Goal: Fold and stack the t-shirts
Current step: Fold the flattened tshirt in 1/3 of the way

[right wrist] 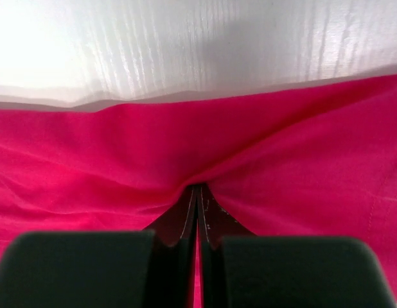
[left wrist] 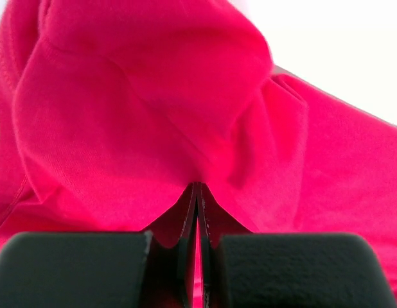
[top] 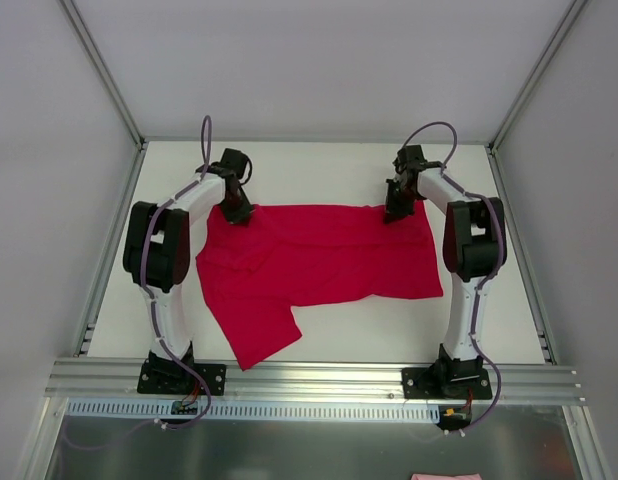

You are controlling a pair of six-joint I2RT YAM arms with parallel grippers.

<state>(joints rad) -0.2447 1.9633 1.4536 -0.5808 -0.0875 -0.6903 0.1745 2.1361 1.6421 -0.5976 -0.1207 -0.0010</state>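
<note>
Left gripper (left wrist: 197, 192) and right gripper (right wrist: 197, 191) each clamped the t-shirt (top: 319, 255) at its far edge.
I judged they should lift level, together, keeping cloth taut.

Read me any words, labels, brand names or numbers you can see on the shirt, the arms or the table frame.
No text can be read in any view.
The t-shirt: plain red, with no print or tag showing.
The left gripper and right gripper, both pinching the cloth: black fingers with no markings.
The connectors by the arm bases: any marking is too small to read.
</note>
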